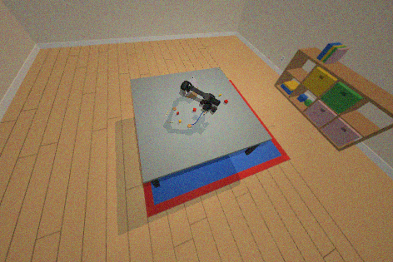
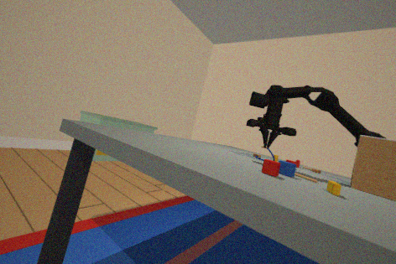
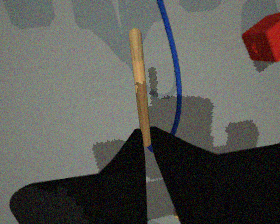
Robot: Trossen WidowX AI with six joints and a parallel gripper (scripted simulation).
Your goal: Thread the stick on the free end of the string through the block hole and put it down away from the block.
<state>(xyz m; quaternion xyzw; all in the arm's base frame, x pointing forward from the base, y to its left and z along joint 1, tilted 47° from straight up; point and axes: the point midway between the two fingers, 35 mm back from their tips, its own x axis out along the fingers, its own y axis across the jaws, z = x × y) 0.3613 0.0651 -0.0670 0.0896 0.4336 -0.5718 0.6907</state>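
Above the pale counter [image 1: 166, 163] [image 2: 168, 152], the black fingers [image 1: 206, 110] [image 2: 267, 147] are closed on one end of the wooden stick [image 3: 138, 75], its other end jutting free. Blue string [image 1: 199, 119] [image 2: 272, 152] [image 3: 177, 65] (nicely slack) curves beside it, apparently down to the round button [image 1: 189, 126].

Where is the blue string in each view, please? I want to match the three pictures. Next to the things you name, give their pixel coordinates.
Top: the blue string [image 1: 200, 119] [image 2: 272, 153] [image 3: 178, 75] is a short curve on the table's middle, just below the arm's end.
Exterior: right of centre, a small curve below the fingertips, above the red and blue blocks.
Wrist: a long curve from the top edge, right of the stick [image 3: 137, 65].
Shared landmark: the gripper [image 1: 205, 111] [image 2: 267, 147] [image 3: 145, 133].
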